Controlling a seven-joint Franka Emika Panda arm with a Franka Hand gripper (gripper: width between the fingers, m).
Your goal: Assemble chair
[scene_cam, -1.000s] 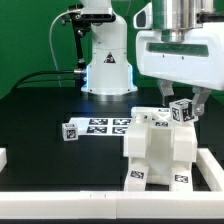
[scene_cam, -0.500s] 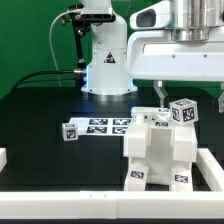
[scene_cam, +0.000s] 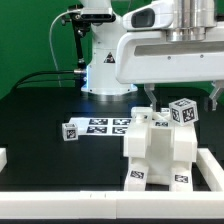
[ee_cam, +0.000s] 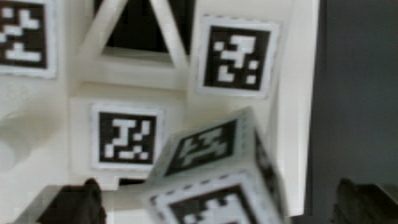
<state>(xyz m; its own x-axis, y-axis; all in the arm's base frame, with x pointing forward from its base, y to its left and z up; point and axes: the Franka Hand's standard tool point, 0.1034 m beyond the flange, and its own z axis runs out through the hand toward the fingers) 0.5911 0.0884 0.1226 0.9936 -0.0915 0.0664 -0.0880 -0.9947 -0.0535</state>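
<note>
Near the exterior view's right, on the black surface (scene_cam: pixel 40 115), the chair (scene_cam: pixel 158 150) stands as a part-built white stack, with a small tagged block (scene_cam: pixel 181 111) perched on top; more pieces seem left to fit. Above it, the tool (scene_cam: pixel 181 95) has its jaws wide apart, gripping nothing.

The exterior view is being taken from low and in front, looking across the black table (scene_cam: pixel 40 120) toward the arm's base (scene_cam: pixel 107 70) at upper centre of the frame. The chair (scene_cam: pixel 160 150), at lower right there, is being shared with the wrist view, where it is being seen from just above, very near.
</note>
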